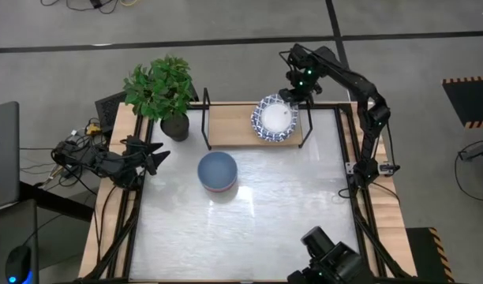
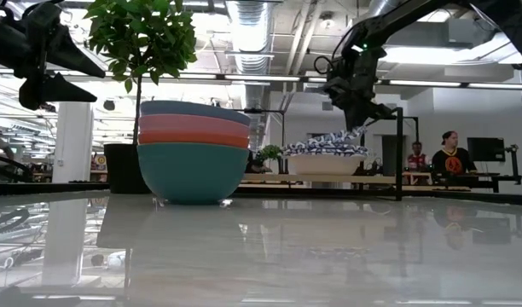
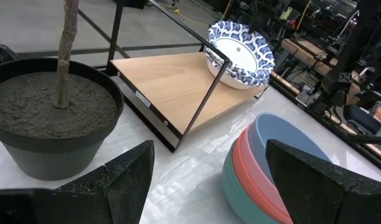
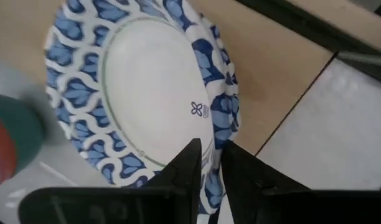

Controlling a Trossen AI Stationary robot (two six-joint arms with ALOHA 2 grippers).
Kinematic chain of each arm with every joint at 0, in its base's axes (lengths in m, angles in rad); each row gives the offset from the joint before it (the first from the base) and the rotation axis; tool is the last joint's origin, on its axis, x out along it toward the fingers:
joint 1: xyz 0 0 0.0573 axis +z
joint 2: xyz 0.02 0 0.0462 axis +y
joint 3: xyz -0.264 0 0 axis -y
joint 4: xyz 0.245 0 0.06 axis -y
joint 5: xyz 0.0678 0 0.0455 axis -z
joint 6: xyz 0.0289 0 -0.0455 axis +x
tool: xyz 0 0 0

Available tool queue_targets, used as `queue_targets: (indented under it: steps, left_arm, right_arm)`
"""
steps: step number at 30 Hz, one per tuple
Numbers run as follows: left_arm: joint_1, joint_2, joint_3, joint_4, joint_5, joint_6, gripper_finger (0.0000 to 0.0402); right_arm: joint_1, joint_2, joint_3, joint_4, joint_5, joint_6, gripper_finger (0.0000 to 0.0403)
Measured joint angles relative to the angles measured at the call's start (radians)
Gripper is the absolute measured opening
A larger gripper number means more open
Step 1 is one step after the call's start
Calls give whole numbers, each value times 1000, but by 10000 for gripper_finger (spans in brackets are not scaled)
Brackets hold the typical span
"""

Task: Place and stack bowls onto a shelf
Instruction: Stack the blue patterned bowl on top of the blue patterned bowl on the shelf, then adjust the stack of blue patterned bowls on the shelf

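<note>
Worktop [image 1: 265,205]: pale, glossy, mirror-like in the low view, framed in light wood and black rails. Grey floor around it. Beyond, an open room with ceiling ducts, strip lights and two people standing far off.

Shelf [image 1: 230,125] at the far edge: light wooden plank, thin black wire end frames. Potted plant [image 1: 164,91] in a dark round pot just beside its left end.

White bowl [image 1: 275,118] with blue scrolled rim on the shelf's right part, smooth and shallow. Right gripper [image 1: 291,96] at its far rim, fingers [image 4: 192,169] slightly open around that rim, one inside, one outside.

Stack of plain bowls [image 2: 193,152] on the worktop, near the shelf: blue over red over teal, matte, rounded.

Left gripper [image 1: 153,154] above the worktop's left edge by the plant, fingers spread, holding nothing.
</note>
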Motion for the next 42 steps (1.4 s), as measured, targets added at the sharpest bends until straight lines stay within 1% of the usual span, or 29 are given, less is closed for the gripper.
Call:
queue_targets:
  steps: [3,7,11,16,20,22,24,31,33,37,40,42]
  left_arm:
    - [0,0,0,0,0,0,293]
    - [0,0,0,0,0,0,293]
    - [0,0,0,0,0,0,293]
    - [0,0,0,0,0,0,293]
    - [0,0,0,0,0,0,293]
    - [0,0,0,0,0,0,293]
    - [0,0,0,0,0,0,293]
    - [0,0,0,0,0,-1,293]
    - [0,0,0,0,0,-1,293]
    - [0,0,0,0,0,-3,293]
    - [0,0,0,0,0,-3,293]
    - [0,0,0,0,0,-3,293]
  right_arm:
    - [-5,-1,28,-1,-9,-3,87]
    - [-12,-2,66,3,-59,-6,87]
    - [-11,-2,89,-4,-53,-30,87]
    - [-10,-2,117,-3,-46,-24,87]
    - [20,-4,129,-1,68,4,75]
    - [52,-4,129,-2,105,5,65]
    - [95,-3,129,4,108,5,56]
    - [319,-4,129,40,109,5,43]
    - [389,-3,129,62,152,6,43]
    - [515,2,129,133,283,3,42]
    - [563,4,129,207,308,-28,42]
    - [572,3,123,282,314,-23,42]
